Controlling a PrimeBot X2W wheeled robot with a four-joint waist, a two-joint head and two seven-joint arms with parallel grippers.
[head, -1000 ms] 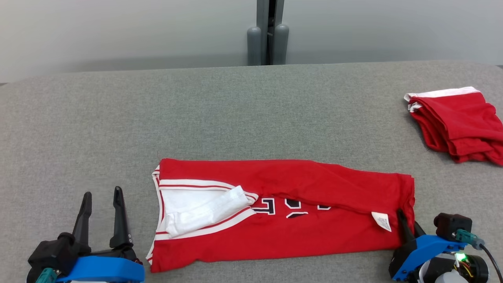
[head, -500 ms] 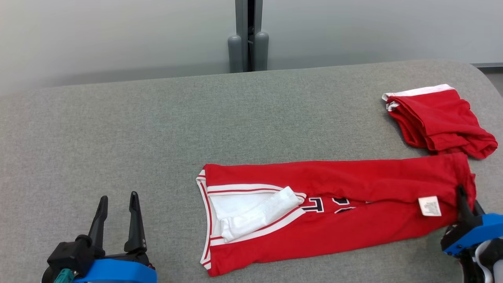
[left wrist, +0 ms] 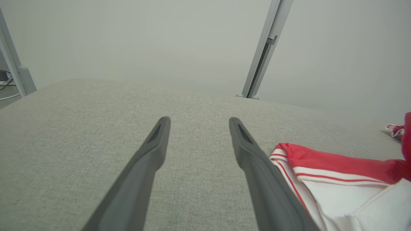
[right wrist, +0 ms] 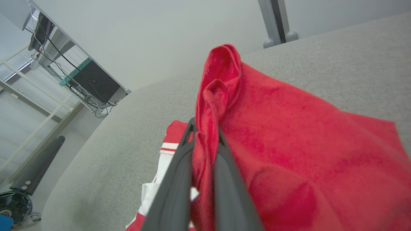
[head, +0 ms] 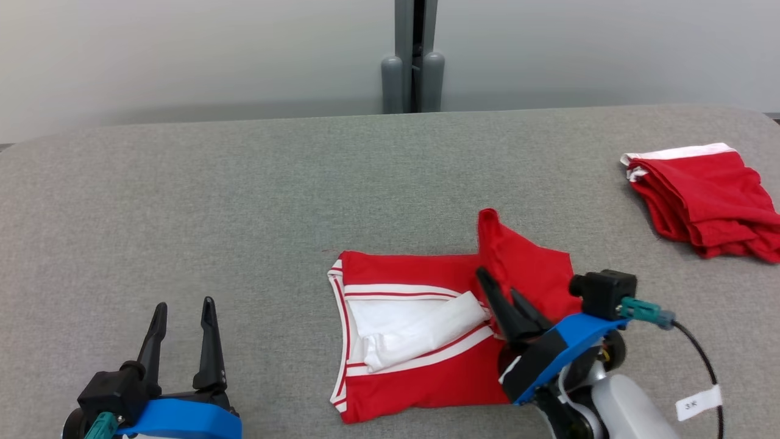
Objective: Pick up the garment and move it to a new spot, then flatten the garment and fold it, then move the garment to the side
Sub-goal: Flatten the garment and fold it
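Evidently you are in the folding step. Your right hand [head: 498, 283] is clenched on a bunched end of the red jersey [head: 420, 378] and holds it raised above the middle of the garment, so a flap of red cloth stands up and leans back behind the fingers. The rest of the jersey lies flat on the grey worktop [head: 244, 201], near the front edge and right of centre, with its white-trimmed neck end towards your left. Your left hand [head: 184, 303] is released, fingers spread and empty, at the front left, well apart from the jersey.

The next move, as I judge it, calls for laying the raised end down over the neck end, edges matched, before you let go (a crooked drop would leave a skewed fold). The left hand could pin the neck end if the cloth drags.

Several things are hard to read. The right arm covers the jersey's near right corner, so you cannot tell how the lower layer lies there. How many layers the fingers pinch is unclear. A second red garment [head: 701, 195] sits folded at the far right, cut off by the head view's edge.
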